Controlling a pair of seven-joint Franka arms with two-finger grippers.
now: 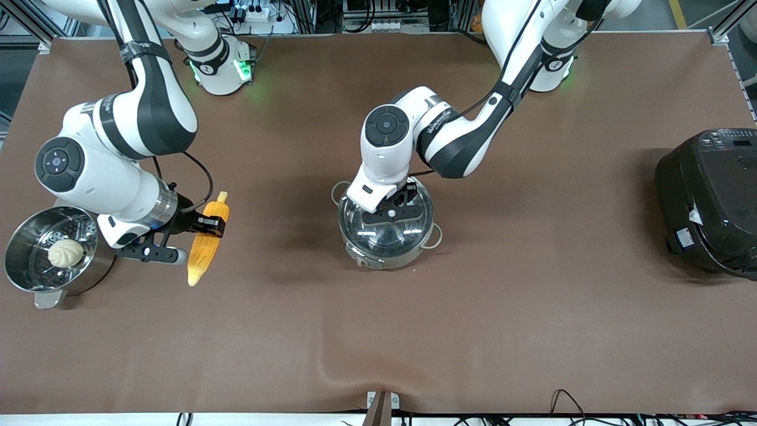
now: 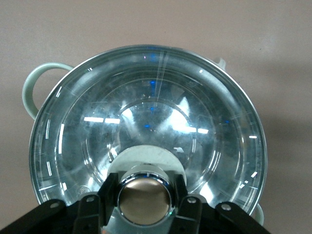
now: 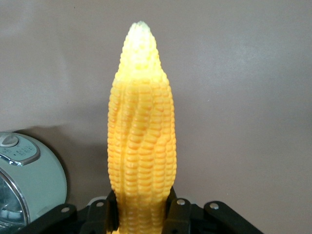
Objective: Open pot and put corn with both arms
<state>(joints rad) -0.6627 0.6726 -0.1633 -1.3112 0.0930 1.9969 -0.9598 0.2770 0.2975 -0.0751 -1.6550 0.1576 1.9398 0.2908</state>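
Observation:
The pot (image 1: 387,239) stands mid-table with its glass lid (image 2: 146,122) on it. My left gripper (image 1: 395,208) is over the pot, shut on the lid's copper-coloured knob (image 2: 145,200); its fingers (image 2: 108,192) press the knob from both sides. Two pale loop handles show beside the lid. My right gripper (image 1: 210,228) is shut on the thick end of the corn (image 1: 203,251), held over the table between the steamer pot and the pot. In the right wrist view the corn (image 3: 141,136) points away from the gripper (image 3: 141,214), tapered tip outward.
A steel steamer pot (image 1: 23,260) with a white bun (image 1: 65,253) in it stands at the right arm's end. A big black cooker (image 1: 709,201) stands at the left arm's end. A pale rounded body with a button (image 3: 29,165) shows at the right wrist view's edge.

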